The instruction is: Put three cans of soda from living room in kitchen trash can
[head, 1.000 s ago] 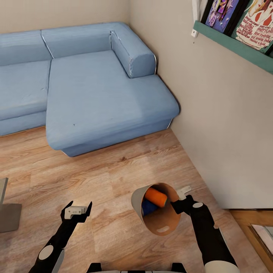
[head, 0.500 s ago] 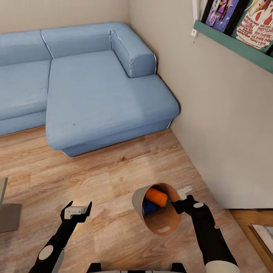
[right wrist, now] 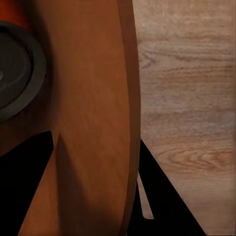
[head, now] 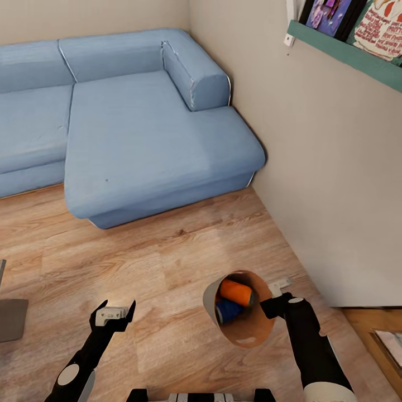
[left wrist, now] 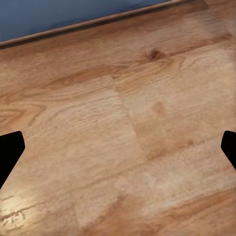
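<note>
- I see a light blue corner sofa (head: 128,117) against beige walls (head: 329,167).
- Warm wood-plank floor (head: 167,262) runs below me.
- A teal shelf (head: 357,56) holds colourful books (head: 357,22).

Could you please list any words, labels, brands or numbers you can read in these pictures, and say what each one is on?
None can be read.
Covers on the green wall shelf: the right-hand cover bears red lettering on white, too blurred to read; the purple cover shows no legible text.
Orange can and blue can in the bin: no readable label.
</note>
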`<state>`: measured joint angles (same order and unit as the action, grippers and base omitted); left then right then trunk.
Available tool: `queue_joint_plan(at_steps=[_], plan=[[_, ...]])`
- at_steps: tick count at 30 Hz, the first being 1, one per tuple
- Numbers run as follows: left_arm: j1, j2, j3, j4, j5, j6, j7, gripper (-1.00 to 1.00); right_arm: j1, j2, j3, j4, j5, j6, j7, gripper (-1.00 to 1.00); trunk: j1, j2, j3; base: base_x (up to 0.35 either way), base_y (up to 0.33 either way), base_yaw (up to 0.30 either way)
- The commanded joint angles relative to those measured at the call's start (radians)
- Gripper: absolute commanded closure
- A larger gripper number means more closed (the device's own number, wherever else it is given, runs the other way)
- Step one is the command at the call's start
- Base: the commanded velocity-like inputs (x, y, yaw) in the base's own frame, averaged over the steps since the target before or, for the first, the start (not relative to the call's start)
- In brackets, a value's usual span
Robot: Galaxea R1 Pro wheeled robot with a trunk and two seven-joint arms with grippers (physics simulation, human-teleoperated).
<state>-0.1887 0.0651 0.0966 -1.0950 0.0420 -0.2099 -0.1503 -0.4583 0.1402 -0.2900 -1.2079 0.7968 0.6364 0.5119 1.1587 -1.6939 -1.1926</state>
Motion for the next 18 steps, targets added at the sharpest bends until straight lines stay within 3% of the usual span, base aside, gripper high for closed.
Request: queue_joint_plan(at_steps=[1,6,18], plan=[[0.0,0.0,0.0,0.0,0.0,0.0,0.0,-1.0,-0.001,0.0,0.001,0.0,-0.016,0.015,-0.004,1.0,0.004,-0.007,-0.003,0.0,0.0,0.0],[0.0,0.0,0.0,0.001,-0.001,0.0,0.0,-1.0,-0.003,-0.002,0.0,0.003,-0.015,0.075,-0.025,1.0,0.023,-0.042,-0.019,0.0,0.0,0.0],[0.0,0.0,-0.001,0.003,-0.003,-0.009,-0.001,-1.0,-0.003,-0.002,0.001,0.007,-0.015,0.086,-0.029,1.0,0.069,-0.126,-0.056,0.0,0.0,0.0]])
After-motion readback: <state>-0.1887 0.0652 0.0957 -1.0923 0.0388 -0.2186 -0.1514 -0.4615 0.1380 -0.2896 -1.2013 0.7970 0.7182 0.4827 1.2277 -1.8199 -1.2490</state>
